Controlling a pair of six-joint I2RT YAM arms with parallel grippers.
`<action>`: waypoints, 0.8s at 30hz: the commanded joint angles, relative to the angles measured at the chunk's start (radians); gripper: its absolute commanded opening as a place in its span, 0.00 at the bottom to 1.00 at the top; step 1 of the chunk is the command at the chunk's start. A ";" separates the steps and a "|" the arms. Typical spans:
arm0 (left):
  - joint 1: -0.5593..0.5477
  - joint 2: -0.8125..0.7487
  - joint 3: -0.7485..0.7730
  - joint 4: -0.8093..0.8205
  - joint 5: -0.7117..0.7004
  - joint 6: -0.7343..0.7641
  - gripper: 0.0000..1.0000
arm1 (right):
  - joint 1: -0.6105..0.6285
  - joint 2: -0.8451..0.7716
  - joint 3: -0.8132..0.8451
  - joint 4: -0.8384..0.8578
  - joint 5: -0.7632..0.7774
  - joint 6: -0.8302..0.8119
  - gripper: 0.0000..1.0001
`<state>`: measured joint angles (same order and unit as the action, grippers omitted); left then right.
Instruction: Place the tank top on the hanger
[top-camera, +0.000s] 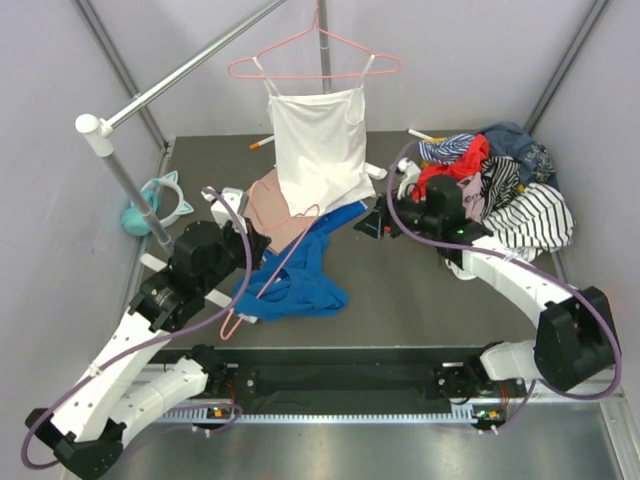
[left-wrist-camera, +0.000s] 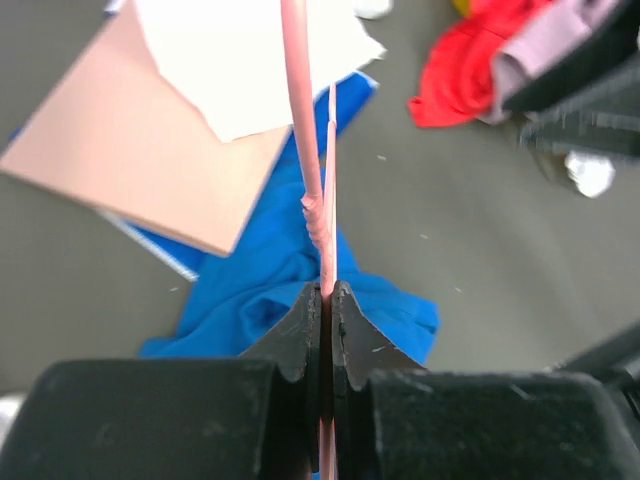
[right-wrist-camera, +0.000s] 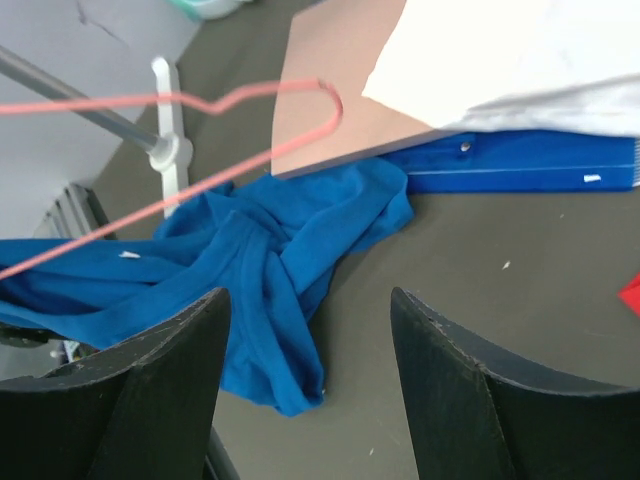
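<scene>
**Tank top** (top-camera: 298, 283): royal-blue, crumpled in a loose heap on the dark table (top-camera: 410, 300), left of centre. Its far edge lay against a tan flat board (top-camera: 272, 205). It was threaded on one end of the hanger's wire.

**Hanger** (left-wrist-camera: 299, 90): thin pink wire, lifted at a slant above the blue heap, with one end reaching over the tan board.

**Left gripper** (left-wrist-camera: 328, 291): jaws pressed together on the hanger's wire, pinching it just below a twisted section.

**Right gripper** (right-wrist-camera: 310, 300): fingers spread wide, nothing between them, hanging well above bare table just beside the blue binder's right end.

**Blue flat binder** (right-wrist-camera: 520, 165): lay under the tan board, its edge showing.

**White camisole** (top-camera: 320, 145): hung by thin straps from a second pink hanger (top-camera: 315, 62) over the far side of the table; its hem overlapped the tan board.

**Metal rail** (top-camera: 190, 65): ran diagonally at upper left on a white-capped post.

**Clothing pile** (top-camera: 505, 190): far right, striped and dark pieces with a red garment (top-camera: 455, 165) on top.

**Teal cat-eared object** (top-camera: 155, 200): far left, beside the post.
</scene>
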<state>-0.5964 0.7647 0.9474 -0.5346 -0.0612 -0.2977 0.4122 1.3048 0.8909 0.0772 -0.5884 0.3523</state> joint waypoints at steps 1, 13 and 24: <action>-0.002 -0.045 -0.016 -0.013 -0.192 -0.043 0.00 | 0.112 0.065 0.074 -0.030 0.166 -0.062 0.64; -0.003 -0.103 -0.070 -0.039 -0.238 -0.067 0.00 | 0.346 0.441 0.290 -0.180 0.337 0.020 0.65; -0.003 -0.154 -0.108 -0.025 -0.226 -0.089 0.00 | 0.399 0.625 0.352 -0.142 0.285 0.013 0.54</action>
<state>-0.5964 0.6281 0.8509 -0.5995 -0.2821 -0.3710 0.7986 1.8977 1.1854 -0.1150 -0.2611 0.3714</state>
